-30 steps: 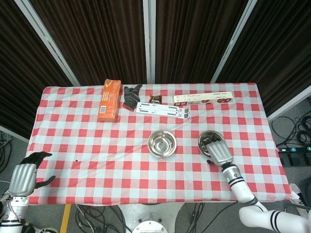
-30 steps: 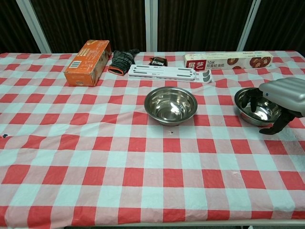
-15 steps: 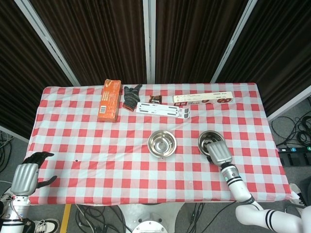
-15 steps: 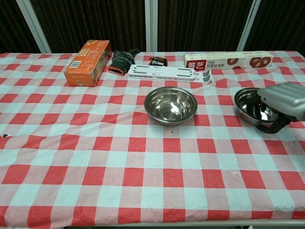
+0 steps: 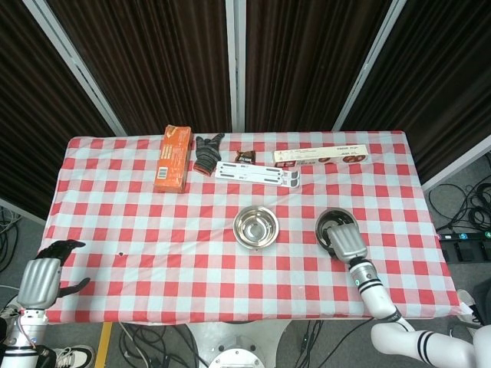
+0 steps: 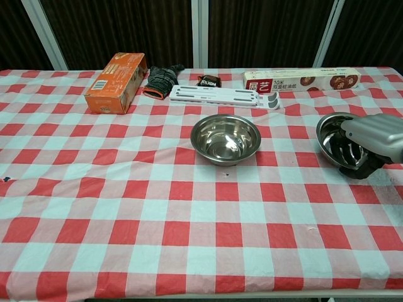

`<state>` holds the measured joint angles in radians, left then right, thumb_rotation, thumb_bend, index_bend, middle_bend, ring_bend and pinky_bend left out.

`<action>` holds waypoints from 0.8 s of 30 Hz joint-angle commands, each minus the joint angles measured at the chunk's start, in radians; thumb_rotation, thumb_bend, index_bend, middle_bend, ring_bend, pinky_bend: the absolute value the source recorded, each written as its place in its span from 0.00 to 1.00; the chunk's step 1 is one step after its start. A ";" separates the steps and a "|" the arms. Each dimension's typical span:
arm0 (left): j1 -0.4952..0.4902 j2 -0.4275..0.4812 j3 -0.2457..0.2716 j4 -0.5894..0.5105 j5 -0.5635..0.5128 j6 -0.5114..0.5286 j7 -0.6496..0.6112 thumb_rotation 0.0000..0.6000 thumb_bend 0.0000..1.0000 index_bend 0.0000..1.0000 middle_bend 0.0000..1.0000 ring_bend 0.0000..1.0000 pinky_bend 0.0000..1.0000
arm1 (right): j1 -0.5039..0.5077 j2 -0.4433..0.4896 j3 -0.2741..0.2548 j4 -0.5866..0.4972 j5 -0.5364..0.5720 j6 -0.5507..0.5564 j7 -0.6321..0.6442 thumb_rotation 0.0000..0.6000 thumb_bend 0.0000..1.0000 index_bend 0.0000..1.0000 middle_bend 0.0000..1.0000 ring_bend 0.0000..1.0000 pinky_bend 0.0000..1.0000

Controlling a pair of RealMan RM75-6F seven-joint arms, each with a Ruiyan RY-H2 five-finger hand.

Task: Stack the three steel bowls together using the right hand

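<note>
One steel bowl (image 5: 256, 227) (image 6: 225, 138) stands upright near the middle of the checked table. A second steel bowl (image 5: 331, 222) (image 6: 334, 135) sits to its right, tipped up a little toward me. My right hand (image 5: 347, 243) (image 6: 371, 135) grips that bowl's near rim, with its fingers reaching inside and the thumb under the edge. I cannot tell whether another bowl is nested in it. My left hand (image 5: 42, 276) hangs off the table's left front corner, fingers apart and holding nothing.
Along the back of the table lie an orange box (image 5: 172, 158) (image 6: 115, 73), a dark glove (image 5: 207, 152), a small dark packet (image 5: 244, 156), a white rack (image 5: 257, 172) (image 6: 223, 95) and a long wrap box (image 5: 321, 156) (image 6: 302, 79).
My right hand has closed on the right bowl's near rim. The bowl has tipped and shifted slightly to the right. The left hand has barely moved.
</note>
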<state>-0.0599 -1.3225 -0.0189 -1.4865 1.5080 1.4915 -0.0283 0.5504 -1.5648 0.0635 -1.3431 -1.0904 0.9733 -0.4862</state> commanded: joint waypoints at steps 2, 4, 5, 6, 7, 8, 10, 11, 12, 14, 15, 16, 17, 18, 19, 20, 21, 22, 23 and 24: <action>-0.001 0.001 0.000 -0.001 0.001 0.000 0.000 1.00 0.12 0.34 0.38 0.26 0.34 | -0.002 0.005 0.003 -0.008 -0.010 0.010 0.001 1.00 0.38 0.65 0.62 0.51 0.64; -0.001 0.001 0.000 -0.002 0.002 0.001 0.001 1.00 0.12 0.34 0.38 0.26 0.34 | -0.002 0.010 0.005 -0.018 -0.019 0.020 0.004 1.00 0.39 0.65 0.62 0.51 0.64; -0.001 0.001 0.000 -0.003 0.001 0.001 0.002 1.00 0.12 0.34 0.38 0.26 0.34 | -0.002 0.013 0.007 -0.024 -0.024 0.025 0.005 1.00 0.39 0.66 0.62 0.51 0.64; -0.001 0.001 -0.001 -0.003 0.001 0.001 0.002 1.00 0.12 0.34 0.38 0.26 0.34 | -0.002 0.017 0.010 -0.032 -0.030 0.031 0.006 1.00 0.39 0.66 0.62 0.51 0.64; -0.002 0.001 -0.001 -0.004 0.000 0.000 0.001 1.00 0.12 0.34 0.38 0.26 0.34 | 0.000 0.022 0.014 -0.044 -0.039 0.039 0.006 1.00 0.39 0.66 0.62 0.51 0.64; -0.002 0.001 -0.002 -0.004 0.000 0.000 0.001 1.00 0.12 0.34 0.38 0.26 0.34 | 0.002 0.026 0.018 -0.054 -0.045 0.045 0.006 1.00 0.39 0.66 0.62 0.51 0.64; -0.002 0.002 -0.003 -0.005 -0.002 0.000 0.000 1.00 0.12 0.34 0.38 0.26 0.34 | 0.008 0.037 0.028 -0.081 -0.061 0.058 0.003 1.00 0.39 0.66 0.62 0.51 0.64; -0.002 0.002 -0.003 -0.006 -0.002 0.000 0.000 1.00 0.12 0.34 0.38 0.26 0.34 | 0.012 0.042 0.033 -0.094 -0.067 0.063 0.000 1.00 0.40 0.66 0.62 0.51 0.64; -0.002 0.002 -0.004 -0.006 -0.002 0.001 -0.001 1.00 0.12 0.34 0.38 0.26 0.34 | 0.016 0.046 0.038 -0.107 -0.074 0.068 -0.004 1.00 0.40 0.66 0.62 0.51 0.64; -0.002 0.003 -0.004 -0.006 -0.003 0.002 -0.003 1.00 0.12 0.34 0.38 0.26 0.34 | 0.029 0.053 0.052 -0.138 -0.087 0.077 -0.016 1.00 0.40 0.66 0.62 0.52 0.64; -0.002 0.003 -0.005 -0.006 -0.004 0.002 -0.004 1.00 0.12 0.34 0.38 0.26 0.34 | 0.036 0.054 0.058 -0.151 -0.092 0.079 -0.024 1.00 0.40 0.66 0.62 0.52 0.64; -0.002 0.003 -0.005 -0.005 -0.005 0.002 -0.005 1.00 0.12 0.34 0.38 0.26 0.34 | 0.046 0.055 0.066 -0.169 -0.096 0.079 -0.036 1.00 0.40 0.66 0.62 0.52 0.65; -0.001 0.004 -0.005 -0.004 -0.006 0.002 -0.005 1.00 0.12 0.34 0.38 0.26 0.34 | 0.056 0.054 0.072 -0.181 -0.098 0.076 -0.046 1.00 0.40 0.66 0.62 0.52 0.65; -0.001 0.004 -0.006 -0.004 -0.007 0.002 -0.006 1.00 0.12 0.34 0.38 0.26 0.34 | 0.067 0.052 0.078 -0.193 -0.100 0.073 -0.057 1.00 0.40 0.66 0.62 0.52 0.65; -0.001 0.005 -0.006 -0.003 -0.008 0.002 -0.007 1.00 0.12 0.34 0.38 0.26 0.34 | 0.078 0.050 0.084 -0.205 -0.101 0.069 -0.070 1.00 0.40 0.66 0.62 0.52 0.65; 0.000 0.005 -0.006 -0.002 -0.010 0.002 -0.008 1.00 0.12 0.34 0.38 0.26 0.34 | 0.093 0.044 0.092 -0.220 -0.103 0.063 -0.087 1.00 0.40 0.66 0.62 0.52 0.65; 0.001 0.006 -0.007 -0.001 -0.011 0.003 -0.009 1.00 0.12 0.34 0.38 0.26 0.34 | 0.104 0.039 0.097 -0.231 -0.104 0.060 -0.100 1.00 0.40 0.66 0.62 0.52 0.65; 0.002 0.007 -0.007 0.000 -0.013 0.004 -0.011 1.00 0.12 0.34 0.38 0.26 0.34 | 0.119 0.030 0.103 -0.245 -0.104 0.055 -0.117 1.00 0.40 0.66 0.62 0.52 0.65; 0.002 0.007 -0.007 0.001 -0.014 0.004 -0.013 1.00 0.12 0.34 0.38 0.26 0.34 | 0.129 0.023 0.108 -0.255 -0.102 0.051 -0.129 1.00 0.40 0.66 0.62 0.52 0.65; 0.003 0.008 -0.008 0.001 -0.014 0.004 -0.014 1.00 0.12 0.34 0.38 0.26 0.34 | 0.138 0.015 0.111 -0.262 -0.098 0.047 -0.140 1.00 0.40 0.66 0.62 0.52 0.65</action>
<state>-0.0576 -1.3151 -0.0266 -1.4855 1.4941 1.4956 -0.0424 0.6732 -1.5375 0.1645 -1.5901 -1.1903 1.0286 -0.6100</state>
